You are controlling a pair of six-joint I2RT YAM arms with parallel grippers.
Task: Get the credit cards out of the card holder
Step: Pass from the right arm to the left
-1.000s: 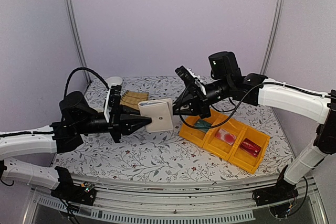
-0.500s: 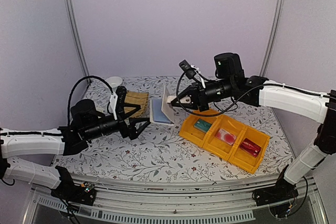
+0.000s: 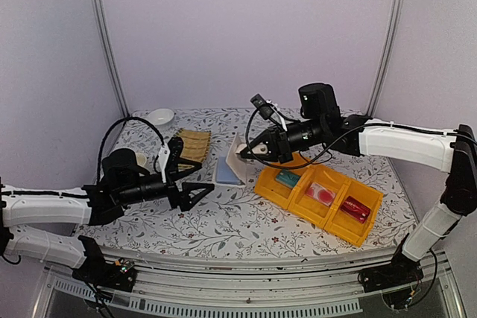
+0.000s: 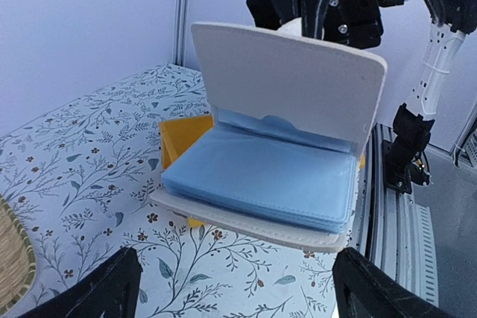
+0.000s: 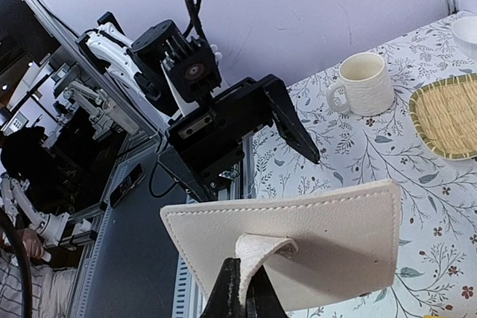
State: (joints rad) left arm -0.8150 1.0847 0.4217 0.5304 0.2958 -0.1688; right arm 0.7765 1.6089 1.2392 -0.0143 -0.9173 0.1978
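Open card holder [image 3: 231, 165] held above counter [image 3: 223, 221], just left of yellow tray [image 3: 262, 188]. Outside beige, leather-like, stitched along edge; grey-blue pocketed lining [image 4: 261, 176] exposed. Lower flap hung clear of counter, upper flap raised near upright. On raised flap, snap tab [image 5: 261, 247] pinched by right claw [image 5: 241, 279], pressed together on it. Opposite, left claw [image 4: 237, 262] spread wide, near holder, not touching. Teal card [image 3: 287, 178] and pinkish card with red circle [image 3: 322, 193] laid in separate tray compartments.
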